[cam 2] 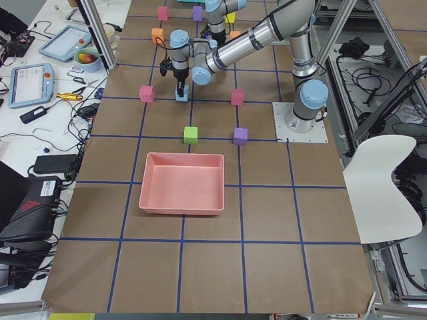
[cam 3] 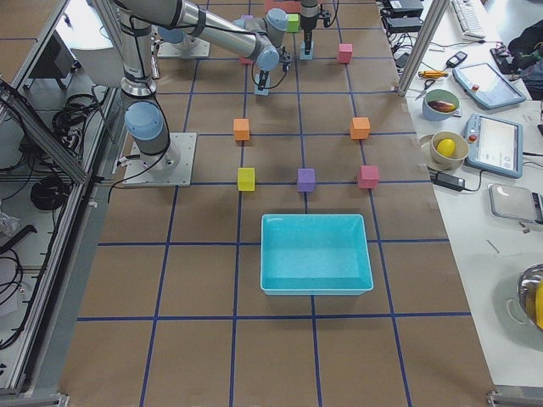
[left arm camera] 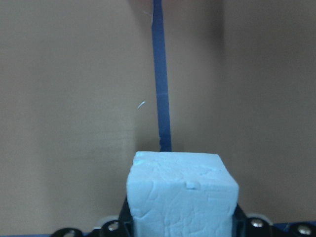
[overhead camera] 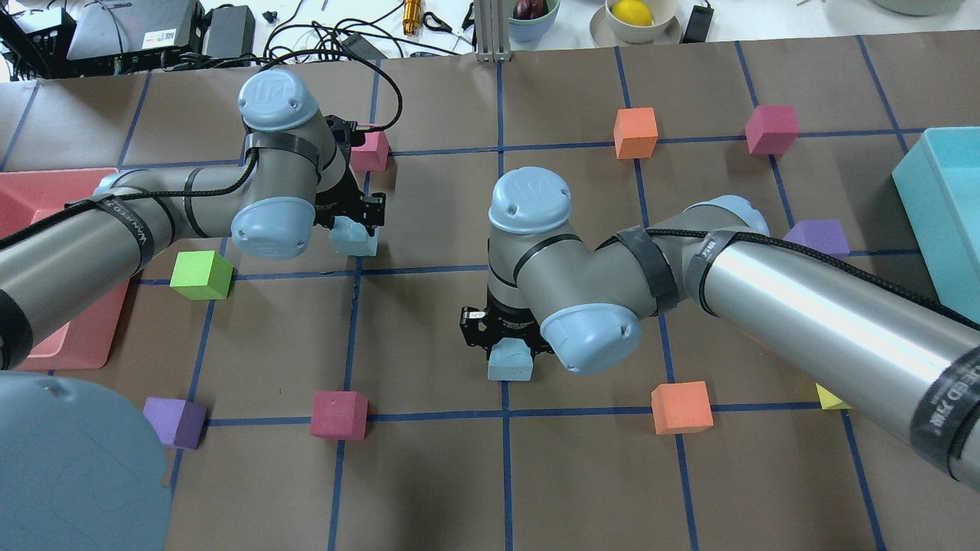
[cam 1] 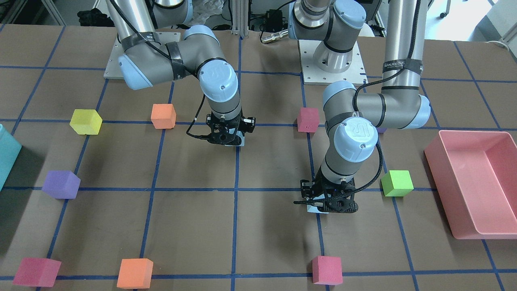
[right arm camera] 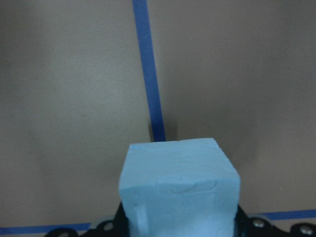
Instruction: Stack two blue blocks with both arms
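Two pale blue blocks are each held in a gripper. My left gripper (overhead camera: 356,222) is shut on one blue block (overhead camera: 354,237), low over the table beside a blue tape line; it also shows in the front view (cam 1: 313,208) and at the bottom of the left wrist view (left arm camera: 180,195). My right gripper (overhead camera: 505,340) is shut on the other blue block (overhead camera: 511,361), which also shows in the front view (cam 1: 238,141) and the right wrist view (right arm camera: 178,187), low near the table's middle. I cannot tell whether either block touches the table. The two blocks are about one grid square apart.
A pink bin (cam 1: 468,182) lies at my left end and a teal bin (overhead camera: 945,207) at my right end. A green cube (cam 1: 398,182) sits near the left gripper, a magenta cube (overhead camera: 370,151) just beyond it. Orange, purple, magenta and yellow cubes are scattered around.
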Available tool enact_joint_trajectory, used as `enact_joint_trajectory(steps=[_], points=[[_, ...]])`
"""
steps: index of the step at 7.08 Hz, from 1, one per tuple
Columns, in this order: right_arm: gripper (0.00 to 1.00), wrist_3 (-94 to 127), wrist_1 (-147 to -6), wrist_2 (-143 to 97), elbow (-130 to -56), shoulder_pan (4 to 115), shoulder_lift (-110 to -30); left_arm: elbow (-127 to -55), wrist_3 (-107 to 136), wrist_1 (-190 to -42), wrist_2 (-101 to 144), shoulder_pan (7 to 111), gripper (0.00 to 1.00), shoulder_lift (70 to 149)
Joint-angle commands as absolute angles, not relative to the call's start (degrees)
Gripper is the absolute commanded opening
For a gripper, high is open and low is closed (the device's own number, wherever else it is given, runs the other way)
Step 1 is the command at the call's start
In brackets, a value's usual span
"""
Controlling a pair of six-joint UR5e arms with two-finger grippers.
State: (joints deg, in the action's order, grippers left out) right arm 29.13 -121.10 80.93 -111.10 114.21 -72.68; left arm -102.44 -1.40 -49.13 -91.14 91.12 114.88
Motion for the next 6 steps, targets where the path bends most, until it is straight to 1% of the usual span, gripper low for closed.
enact_joint_trajectory(steps=[1,2,3,4,6], points=[[0.06,28.5,-131.1,80.9,-115.8,115.0,-72.5,-102.7,-1.3,-49.0,-90.7,91.0,0.0,114.7],[0.28,28.7,-132.3,80.9,-117.1,114.9,-72.5,-102.8,-0.5,-49.1,-91.2,92.4,0.0,113.7],[0.76,29.4,-132.3,81.7,-116.8,114.8,-72.5,-102.8,-0.5,-50.3,-90.9,92.4,0.0,112.1],[1.0,29.3,-132.3,81.8,-116.5,114.4,-73.2,-103.4,-0.5,-51.5,-90.8,92.4,0.0,110.5],[1.0,29.4,-132.2,81.2,-116.0,113.6,-73.4,-103.4,-0.4,-56.1,-90.8,92.5,0.0,106.1]])
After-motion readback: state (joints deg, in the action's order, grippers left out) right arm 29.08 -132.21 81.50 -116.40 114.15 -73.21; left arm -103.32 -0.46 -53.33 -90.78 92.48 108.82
